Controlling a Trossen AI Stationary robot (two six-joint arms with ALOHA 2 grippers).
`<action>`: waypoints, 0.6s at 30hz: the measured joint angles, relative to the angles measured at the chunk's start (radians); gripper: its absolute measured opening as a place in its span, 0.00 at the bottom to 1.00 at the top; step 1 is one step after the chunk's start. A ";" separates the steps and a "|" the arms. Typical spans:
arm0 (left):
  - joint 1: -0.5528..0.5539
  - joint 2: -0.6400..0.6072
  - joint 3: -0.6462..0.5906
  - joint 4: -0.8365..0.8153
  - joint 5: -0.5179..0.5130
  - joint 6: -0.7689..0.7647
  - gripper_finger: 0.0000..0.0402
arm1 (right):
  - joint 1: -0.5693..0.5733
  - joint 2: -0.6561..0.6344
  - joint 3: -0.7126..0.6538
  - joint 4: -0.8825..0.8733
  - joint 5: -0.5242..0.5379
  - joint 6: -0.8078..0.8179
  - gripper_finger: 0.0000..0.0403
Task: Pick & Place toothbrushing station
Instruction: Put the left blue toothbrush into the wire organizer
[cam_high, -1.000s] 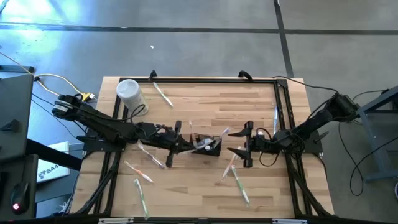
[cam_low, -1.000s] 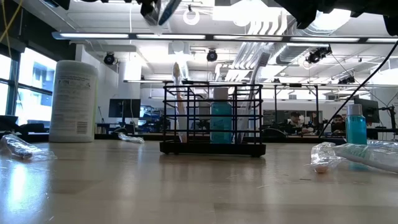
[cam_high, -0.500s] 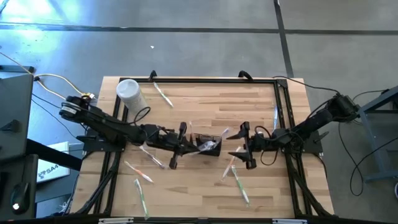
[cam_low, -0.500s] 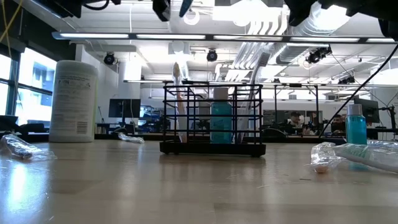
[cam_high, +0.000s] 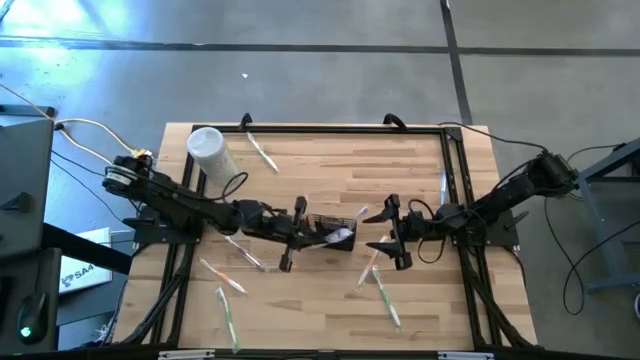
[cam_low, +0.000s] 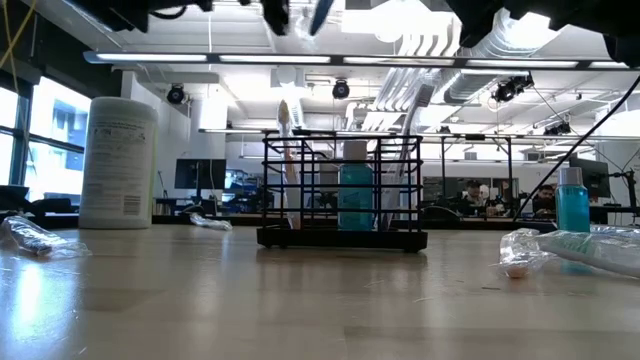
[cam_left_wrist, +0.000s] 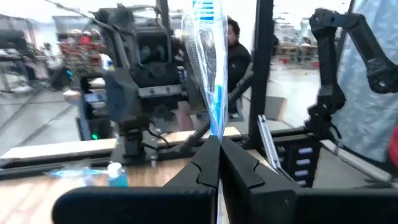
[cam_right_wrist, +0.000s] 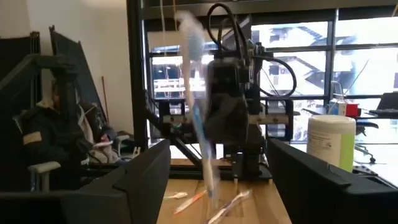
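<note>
The toothbrushing station (cam_high: 330, 230) is a black wire holder standing on its base (cam_low: 340, 239) at the table's middle. A teal bottle (cam_low: 355, 195) and brushes stand in it. My left gripper (cam_high: 312, 236) reaches in from the left, just above the station, and is shut on a toothbrush in clear wrap (cam_left_wrist: 208, 68). The toothbrush shows blurred (cam_right_wrist: 196, 118) in the right wrist view. My right gripper (cam_high: 386, 232) stands open to the right of the station, facing it, with nothing between its fingers. My left gripper pinches one end of the wrapped toothbrush (cam_left_wrist: 216, 134) between its two shut fingers (cam_left_wrist: 239, 165). The fingers come nearly level from the table's left. The toothbrush sticks out past them (cam_high: 340, 236) over the station, lifted clear of it.
A white lidded canister (cam_high: 210, 150) stands at the far left. Wrapped toothbrushes lie scattered on the table (cam_high: 262, 152) (cam_high: 222, 276) (cam_high: 385, 297). A small blue bottle (cam_low: 572, 205) and a wrapped toothbrush (cam_low: 570, 248) show on the low view's right. People sit in the room beyond.
My left gripper has gone toward the table's right edge with the wrapped toothbrush, staying shut. My right gripper has turned a little about its wrist where it stands and stays open. The station has not moved.
</note>
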 joint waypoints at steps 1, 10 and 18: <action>0.001 0.024 0.022 0.002 0.017 0.000 0.00 | -0.004 0.000 0.000 0.003 -0.001 0.014 0.64; 0.000 0.123 0.130 0.008 -0.025 0.015 0.00 | -0.008 0.000 0.000 0.011 -0.086 0.017 0.64; 0.020 0.191 0.189 -0.036 -0.062 0.001 0.00 | -0.008 0.000 0.000 0.017 -0.081 -0.022 0.64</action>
